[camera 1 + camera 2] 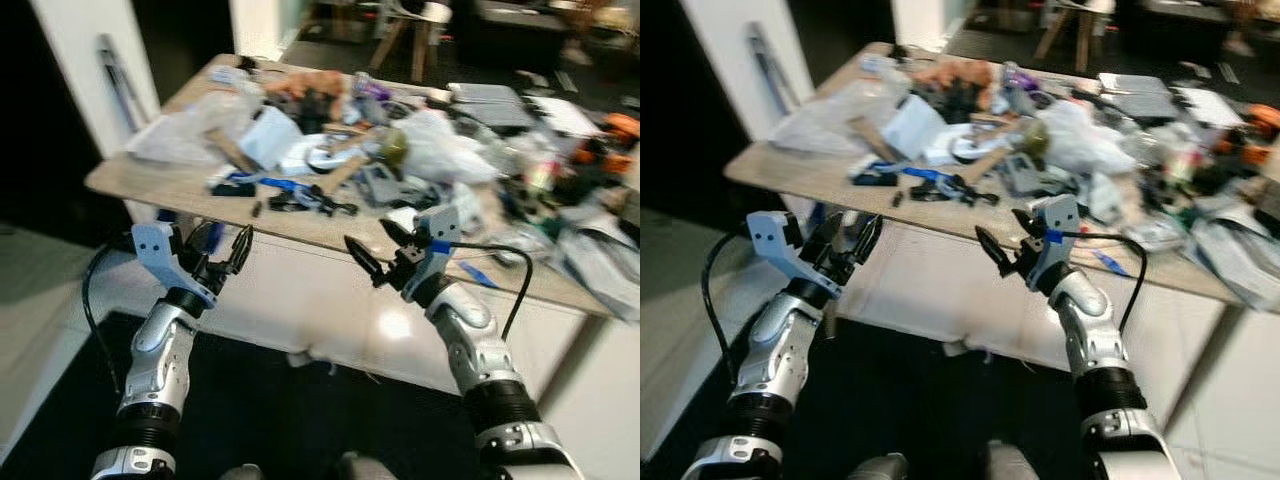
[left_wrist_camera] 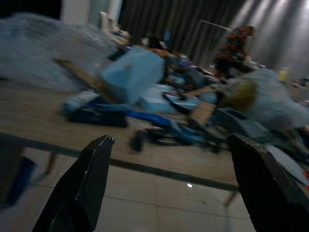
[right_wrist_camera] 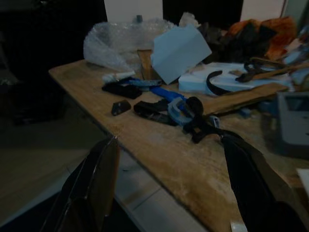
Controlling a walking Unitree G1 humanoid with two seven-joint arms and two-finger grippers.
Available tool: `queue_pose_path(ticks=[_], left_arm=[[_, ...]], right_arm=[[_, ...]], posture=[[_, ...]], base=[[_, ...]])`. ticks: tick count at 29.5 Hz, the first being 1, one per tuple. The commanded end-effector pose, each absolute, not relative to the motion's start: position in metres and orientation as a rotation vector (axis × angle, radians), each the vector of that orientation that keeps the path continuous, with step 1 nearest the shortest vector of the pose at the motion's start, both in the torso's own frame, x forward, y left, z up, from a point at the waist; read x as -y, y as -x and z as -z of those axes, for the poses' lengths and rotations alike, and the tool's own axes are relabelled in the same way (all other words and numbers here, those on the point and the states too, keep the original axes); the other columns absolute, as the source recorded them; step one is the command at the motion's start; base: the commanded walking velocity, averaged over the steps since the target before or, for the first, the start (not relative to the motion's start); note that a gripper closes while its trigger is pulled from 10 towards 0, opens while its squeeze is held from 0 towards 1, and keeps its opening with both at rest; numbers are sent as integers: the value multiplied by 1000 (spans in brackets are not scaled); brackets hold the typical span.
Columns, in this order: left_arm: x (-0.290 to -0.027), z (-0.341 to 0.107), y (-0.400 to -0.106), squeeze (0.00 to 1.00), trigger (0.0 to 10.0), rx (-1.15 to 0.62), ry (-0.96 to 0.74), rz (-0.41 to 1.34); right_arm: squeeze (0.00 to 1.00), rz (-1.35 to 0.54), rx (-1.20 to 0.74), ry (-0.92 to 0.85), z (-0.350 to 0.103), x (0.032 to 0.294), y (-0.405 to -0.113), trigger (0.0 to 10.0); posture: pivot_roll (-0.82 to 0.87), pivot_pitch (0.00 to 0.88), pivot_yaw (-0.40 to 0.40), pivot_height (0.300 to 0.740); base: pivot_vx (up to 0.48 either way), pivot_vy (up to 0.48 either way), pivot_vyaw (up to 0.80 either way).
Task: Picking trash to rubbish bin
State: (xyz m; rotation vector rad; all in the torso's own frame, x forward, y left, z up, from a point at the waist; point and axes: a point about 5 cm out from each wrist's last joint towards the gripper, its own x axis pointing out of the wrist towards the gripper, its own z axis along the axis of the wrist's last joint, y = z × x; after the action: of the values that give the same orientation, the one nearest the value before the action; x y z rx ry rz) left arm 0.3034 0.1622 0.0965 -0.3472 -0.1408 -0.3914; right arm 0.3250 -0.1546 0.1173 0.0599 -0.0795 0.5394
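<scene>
Facing a wooden table heaped with clutter, the robot holds both arms raised just short of its near edge. Left gripper sits at about eight o'clock in the head view, fingers spread wide, nothing between them, tips aimed at the table edge. Right gripper is at about five o'clock from the pile's centre, its fingers also parted wide and empty, hovering just off the edge. The trash is mostly up on the tabletop: a crumpled clear plastic bag at ten o'clock, a pale blue sheet propped beside it, a white foam block at twelve, and a white plastic bundle out toward one o'clock. Nearest the edge lies a black and blue strap tangle, with a small black piece just beside it, well clear of both grippers. The head views are slightly blurred, and the table's far right side is too smeared to sort out.
</scene>
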Motion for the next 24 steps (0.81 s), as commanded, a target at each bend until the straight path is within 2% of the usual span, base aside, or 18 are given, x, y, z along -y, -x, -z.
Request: queue_pose_path(ticks=[1, 5, 6, 8, 10, 11, 12, 14, 17, 22, 24], left_arm=[[-157, -96, -304, 0, 10000, 136, 346, 420], [-157, -99, -301, 0, 10000, 151, 329, 484], [-156, -102, -297, 0, 10000, 161, 304, 566], [-156, -102, -297, 0, 10000, 161, 304, 566], [-157, -106, -288, 0, 10000, 173, 273, 685], [-157, -106, -288, 0, 10000, 173, 273, 685], [-162, -109, -281, 0, 10000, 174, 257, 775], [-163, -114, -279, 0, 10000, 178, 248, 823], [-161, -115, -276, 0, 10000, 178, 246, 865], [-155, -117, -274, 0, 10000, 180, 244, 911], [-155, -118, -273, 0, 10000, 180, 246, 922]], right_arm=[[0, -523, 78, -62, -118, 159, -325, 10000], [0, -517, 74, -56, -118, 160, -326, 10000], [0, -510, 69, -52, -118, 162, -326, 10000], [0, -510, 69, -52, -118, 162, -326, 10000], [0, -487, 63, -58, -120, 165, -328, 10000], [0, -487, 63, -58, -120, 165, -328, 10000], [0, -445, 62, -73, -124, 172, -333, 10000], [0, -409, 69, -65, -129, 179, -337, 10000], [0, -393, 72, -64, -131, 183, -338, 10000], [0, -375, 51, -71, -130, 186, -339, 10000], [0, -375, 39, -70, -129, 186, -339, 10000]], posture=[[-7, 0, -30, 740], [-12, 0, -28, 740], [-14, 0, -29, 740], [-14, 0, -29, 740], [-10, 0, -31, 740], [-10, 0, -31, 740], [-10, 0, -31, 740], [-9, 0, -31, 740], [-12, 0, -32, 740], [-12, 0, -32, 740], [-12, 0, -32, 740]], base=[[262, 0, 0], [261, 0, 0], [274, 0, 0], [274, 0, 0], [259, 0, 0], [255, 0, 0], [0, 0, 0], [0, 0, 0], [0, 0, 0], [253, 0, 0], [281, 0, -775]])
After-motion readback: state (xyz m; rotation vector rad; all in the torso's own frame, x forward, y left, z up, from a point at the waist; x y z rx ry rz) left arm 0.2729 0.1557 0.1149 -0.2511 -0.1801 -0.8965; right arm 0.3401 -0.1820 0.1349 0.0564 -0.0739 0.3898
